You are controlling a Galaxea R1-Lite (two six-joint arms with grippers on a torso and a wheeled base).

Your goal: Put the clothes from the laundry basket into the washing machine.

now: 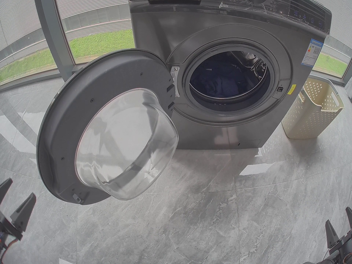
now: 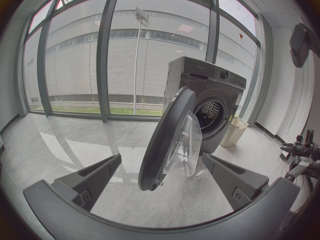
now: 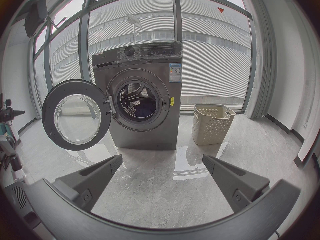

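A grey washing machine (image 1: 227,30) stands ahead with its round door (image 1: 106,129) swung wide to the left. Dark blue clothes (image 1: 220,81) lie inside the drum, also seen in the right wrist view as clothes (image 3: 141,107). A cream laundry basket (image 1: 313,109) stands on the floor right of the machine; no clothes show in the basket (image 3: 213,122). My left gripper (image 1: 16,202) is low at the left edge, open and holding nothing. My right gripper (image 1: 339,224) sits low at the right edge, open and holding nothing. Both are well back from the machine.
Grey marble floor (image 1: 227,209) stretches between me and the machine. The open door juts out over the floor on the left. Large windows (image 1: 91,26) run behind the machine, and a white wall (image 3: 293,84) lies to the right.
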